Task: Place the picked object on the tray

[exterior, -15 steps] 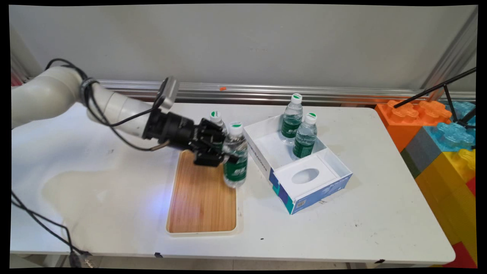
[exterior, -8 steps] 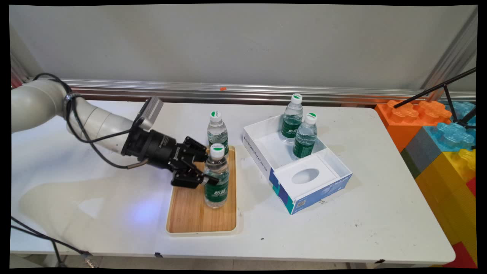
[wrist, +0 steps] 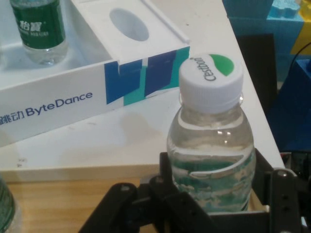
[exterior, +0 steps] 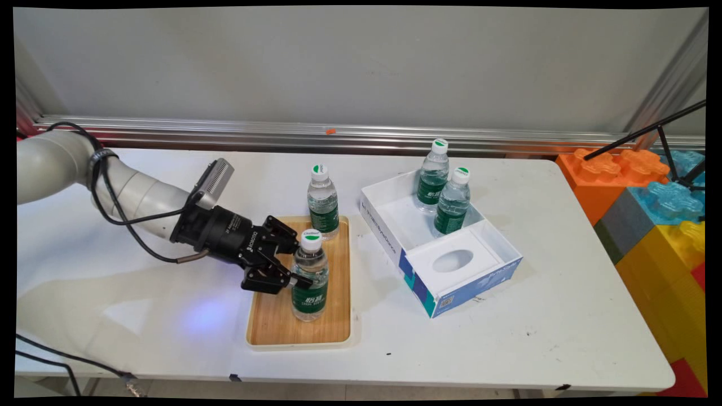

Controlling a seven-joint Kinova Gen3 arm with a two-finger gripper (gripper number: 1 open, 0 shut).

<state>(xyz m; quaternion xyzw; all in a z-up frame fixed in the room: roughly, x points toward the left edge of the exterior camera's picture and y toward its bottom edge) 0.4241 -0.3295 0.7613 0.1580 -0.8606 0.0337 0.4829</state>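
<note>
— Lowered and drawn toward the table's near side since a second ago: that is what has been done with the clear plastic water bottle with a green label and white cap (exterior: 309, 276), which was held up in the air beside the box and is now stood on the oblong wooden tray with a pale rim (exterior: 333, 327).

— How is the black two-finger pincer (exterior: 293, 270) seen?

— It is pressed onto the bottle's body below the shoulder, one finger on each side, as shown in the hand view (wrist: 211, 160). The bottle is thus pinched, upright, with its base apparently seated on the wood.

— What could go wrong?

— The bottle could be tipped if the fingers are dragged sideways on release, since it is tall and narrow. A second bottle of the same kind (exterior: 323, 203), stood just beyond the pincer at the tray's far end, could be knocked by a careless swing.

— And the surroundings?

— A white table (exterior: 507, 338) is seen, marked by the arm's faint shadow behind the pincer. Ahead of the pincer a white and blue cardboard box (exterior: 445, 265) is placed, with two more bottles (exterior: 443, 192) inside. Large coloured building blocks (exterior: 648, 208) are stacked further off, against a grey wall.
</note>
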